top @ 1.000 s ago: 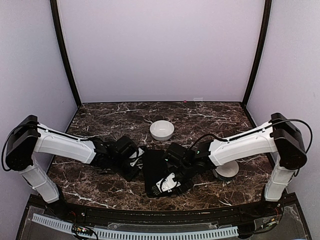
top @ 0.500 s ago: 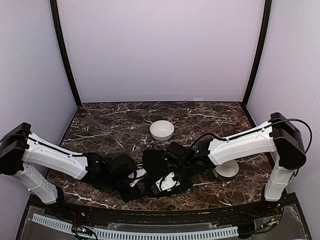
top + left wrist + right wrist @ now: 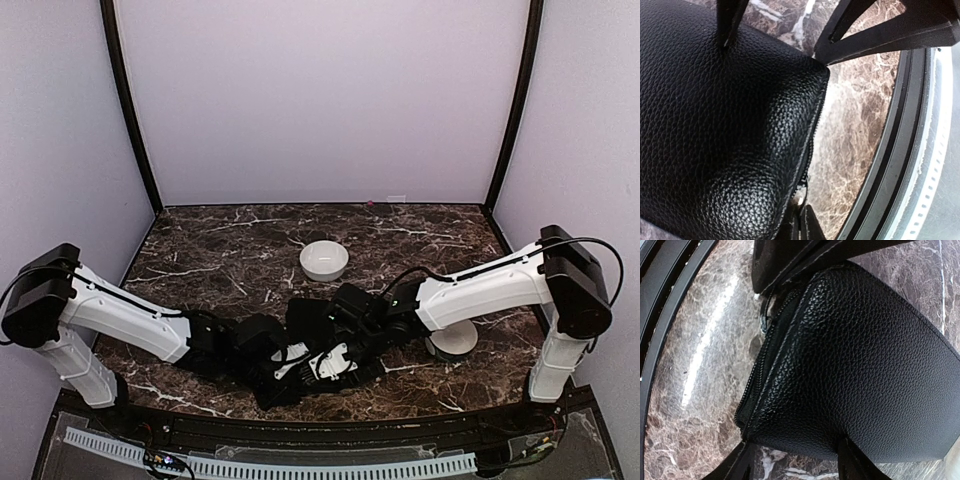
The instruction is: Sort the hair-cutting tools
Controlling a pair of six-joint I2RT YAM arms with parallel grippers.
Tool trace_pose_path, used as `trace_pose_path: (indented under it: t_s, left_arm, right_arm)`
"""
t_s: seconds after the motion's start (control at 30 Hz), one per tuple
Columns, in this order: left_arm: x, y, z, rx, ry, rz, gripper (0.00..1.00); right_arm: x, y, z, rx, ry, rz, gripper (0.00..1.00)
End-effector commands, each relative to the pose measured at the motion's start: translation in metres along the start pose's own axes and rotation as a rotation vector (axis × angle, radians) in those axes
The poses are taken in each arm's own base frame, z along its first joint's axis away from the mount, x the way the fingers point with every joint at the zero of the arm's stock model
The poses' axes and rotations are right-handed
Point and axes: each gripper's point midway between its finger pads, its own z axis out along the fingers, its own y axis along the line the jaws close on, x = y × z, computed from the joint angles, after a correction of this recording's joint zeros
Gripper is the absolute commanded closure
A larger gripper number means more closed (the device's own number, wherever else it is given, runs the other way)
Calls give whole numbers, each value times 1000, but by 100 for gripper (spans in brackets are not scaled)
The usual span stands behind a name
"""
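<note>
Left fingers [image 3: 810, 226] together, seemingly pinching zip pull [image 3: 799, 193] of black case [image 3: 306, 322], which looks partly unzipped, at bench [image 3: 200, 250] near edge. Right fingers [image 3: 852, 466] straddle case end; grip I cannot tell. Hair-cutting tools unseen, presumably inside. Far bowl [image 3: 324, 261] empty: sorting unstarted.

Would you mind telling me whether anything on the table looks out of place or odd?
Nothing looks spilled or damaged. One oddity: no scissors or combs are in view; the black case near the table's front edge has its zipper apparently partly open.
</note>
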Motion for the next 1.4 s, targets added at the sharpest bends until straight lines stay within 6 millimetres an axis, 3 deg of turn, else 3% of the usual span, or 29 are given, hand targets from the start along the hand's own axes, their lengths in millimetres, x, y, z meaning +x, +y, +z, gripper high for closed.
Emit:
trace_pose_path:
  t_s: [0.0,0.17,0.27,0.4,0.47,0.53,0.6,0.83,0.97,1.2,1.37]
  left_arm:
    - [-12,10,-9,-90,-35,25,100]
    - [0,37,-32,-222,-16,-60,100]
    - [6,58,-51,-317,-14,-141,100]
    - [11,84,-78,-435,-27,-229,100]
    - [11,92,-87,-467,-42,-234,100]
    - [10,97,-90,-483,-49,-224,100]
    - [9,98,-89,-481,-46,-205,100]
    - [18,111,-73,-504,7,-185,100]
    - [19,117,-67,-508,13,-196,100]
    - [22,125,-63,-535,35,-201,100]
    - [21,130,-64,-539,29,-208,100]
  right_arm:
    - [-12,23,22,-86,-64,52,44]
    - [-25,37,22,-129,-72,38,44]
    - [-50,47,17,-170,-111,24,45]
    - [-113,62,-23,-325,-301,41,45]
    - [-130,57,-40,-343,-341,37,45]
    - [-131,41,-48,-282,-335,24,44]
    - [-120,22,-51,-208,-317,36,44]
    - [-23,-73,-63,-14,-253,249,42]
    - [18,-116,-65,43,-257,376,41]
    - [62,-151,-41,55,-228,518,35]
    - [73,-145,-18,-39,-213,560,34]
